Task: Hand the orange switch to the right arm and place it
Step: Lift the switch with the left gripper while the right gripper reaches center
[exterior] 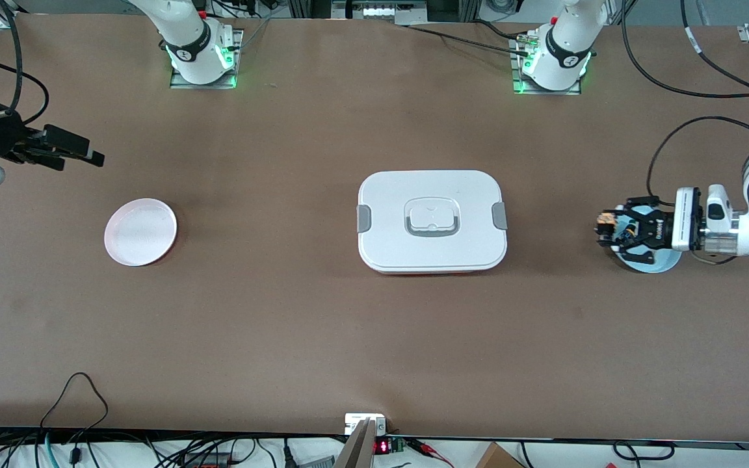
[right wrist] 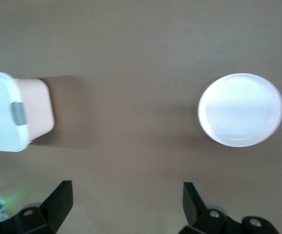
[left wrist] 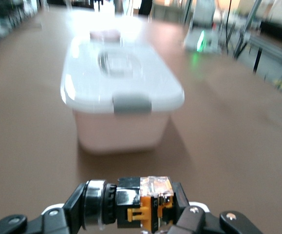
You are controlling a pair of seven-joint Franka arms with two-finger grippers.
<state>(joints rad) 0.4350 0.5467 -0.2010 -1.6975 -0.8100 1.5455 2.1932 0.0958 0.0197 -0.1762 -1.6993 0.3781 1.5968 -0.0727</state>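
My left gripper is shut on the orange switch, holding it sideways in the air over the rim of a light blue plate at the left arm's end of the table. In the left wrist view the switch lies across the left gripper, with its black body, silver ring and orange parts showing. My right gripper hangs open over bare table at the right arm's end. Its fingers stand wide apart around the empty right gripper.
A white box with a grey-latched lid stands mid-table, also seen as the box and the box. A pale pink plate lies near the right gripper and shows as the plate.
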